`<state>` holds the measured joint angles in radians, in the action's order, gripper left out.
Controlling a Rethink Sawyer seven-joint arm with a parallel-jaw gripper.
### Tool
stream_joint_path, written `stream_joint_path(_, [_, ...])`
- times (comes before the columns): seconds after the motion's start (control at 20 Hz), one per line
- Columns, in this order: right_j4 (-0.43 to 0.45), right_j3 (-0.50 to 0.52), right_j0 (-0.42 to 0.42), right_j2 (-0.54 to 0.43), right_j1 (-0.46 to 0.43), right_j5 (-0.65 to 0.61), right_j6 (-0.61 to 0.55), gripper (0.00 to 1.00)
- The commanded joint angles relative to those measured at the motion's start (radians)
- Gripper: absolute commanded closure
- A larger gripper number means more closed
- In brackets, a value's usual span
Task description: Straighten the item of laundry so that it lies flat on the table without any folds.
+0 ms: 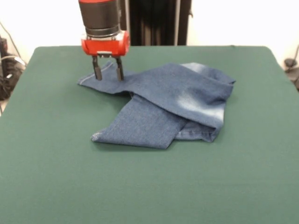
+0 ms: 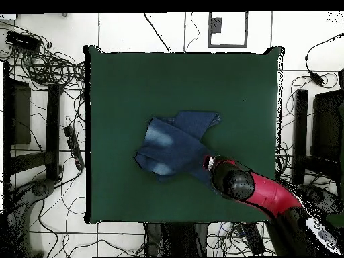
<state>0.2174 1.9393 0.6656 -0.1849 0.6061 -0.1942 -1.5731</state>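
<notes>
The small blue denim jeans lie crumpled near the middle of the dark green table, with one leg folded over toward the front and pale faded patches on top. My gripper hangs over the far left leg end of the jeans, its two dark fingers spread apart with the tips a little above the cloth. In the overhead view the jeans show left of the red arm head, which hides the fingers.
Cables and black stands lie on the floor around the table. The robot's black pedestal stands behind the table's far edge.
</notes>
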Motion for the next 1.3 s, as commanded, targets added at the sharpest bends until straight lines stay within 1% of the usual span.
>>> stream_joint_path(0.05, [0.066, 0.049, -0.013, -0.133, -0.060, -0.056, -0.013, 0.00])
stream_joint_path(0.15, [0.065, 0.046, -0.012, -0.138, -0.074, -0.055, -0.019, 0.00])
stream_joint_path(0.25, [0.077, 0.038, -0.025, -0.129, -0.097, -0.024, -0.037, 0.00])
stream_joint_path(0.4, [0.111, 0.012, -0.032, -0.119, -0.160, 0.063, -0.061, 0.00])
stream_joint_path(0.6, [0.143, -0.032, -0.025, -0.125, -0.240, 0.110, -0.059, 0.00])
stream_joint_path(0.7, [0.151, -0.046, -0.028, -0.125, -0.254, 0.113, -0.060, 0.00])
stream_joint_path(0.95, [0.166, -0.054, -0.042, -0.100, -0.254, 0.141, -0.085, 0.00])
stream_joint_path(1.0, [0.173, -0.055, -0.046, -0.093, -0.252, 0.151, -0.090, 1.00])
stream_joint_path(1.3, [0.150, -0.049, -0.073, -0.065, -0.236, 0.157, -0.123, 1.00])
